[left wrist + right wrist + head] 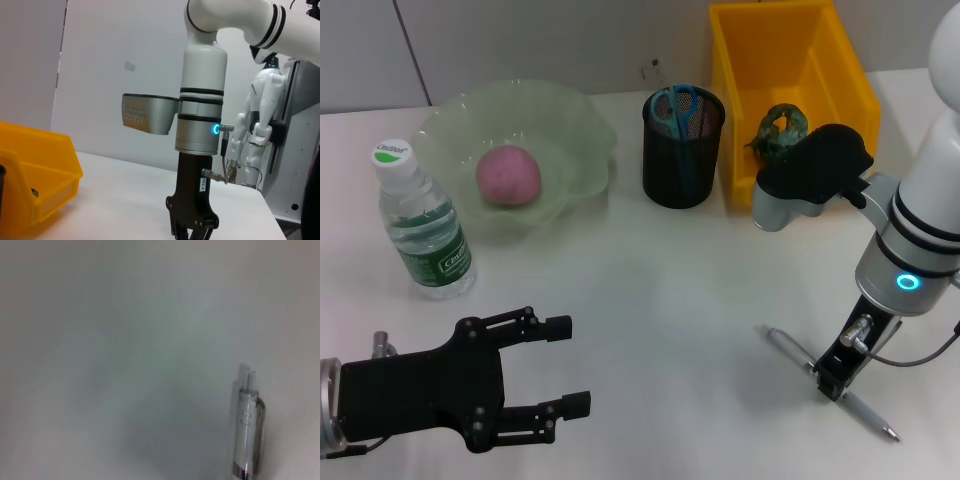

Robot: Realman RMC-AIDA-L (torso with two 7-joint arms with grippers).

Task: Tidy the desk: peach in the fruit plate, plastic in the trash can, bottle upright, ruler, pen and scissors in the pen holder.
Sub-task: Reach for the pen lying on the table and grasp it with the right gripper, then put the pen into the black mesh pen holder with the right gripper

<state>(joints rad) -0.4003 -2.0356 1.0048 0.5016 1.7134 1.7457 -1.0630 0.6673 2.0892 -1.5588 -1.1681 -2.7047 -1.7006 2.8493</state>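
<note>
**On the near right of the desk: down over the last stray item**

On the near right of the desk (650, 300), finds the right gripper (833, 385) lowered straight down across the middle of the pen (785, 346). Looks set there because the barrel's centre gives a balanced lift. Cannot tell whether clamped on the pen or only placed over it. Sees the pen lying flat on the white top, both ends poking out either side of the gripper.

Elsewhere, reads as sorted already:
- Holds the peach (507, 175) in the hollow of the fruit plate (582, 120), where it cannot roll.
- Shows the bottle (420, 225) upright, cap on top, just beside the plate on the left.
- Keeps the scissors (675, 105) handles-up inside the pen holder (680, 170), with a clear sliver at the rim behind, probably the ruler (655, 72).
- Has the crumpled green plastic (780, 128) in the trash can (760, 45).

Near the left front edge, parks the left gripper (570, 365) with its jaws spread wide and nothing between them, well apart from the pen, likely kept back to leave the other arm room.

Judged from this: only the pen left to carry to the holder. Calls for a firm grasp and tilting it upright before lowering it into the narrow, already occupied cup.
</note>
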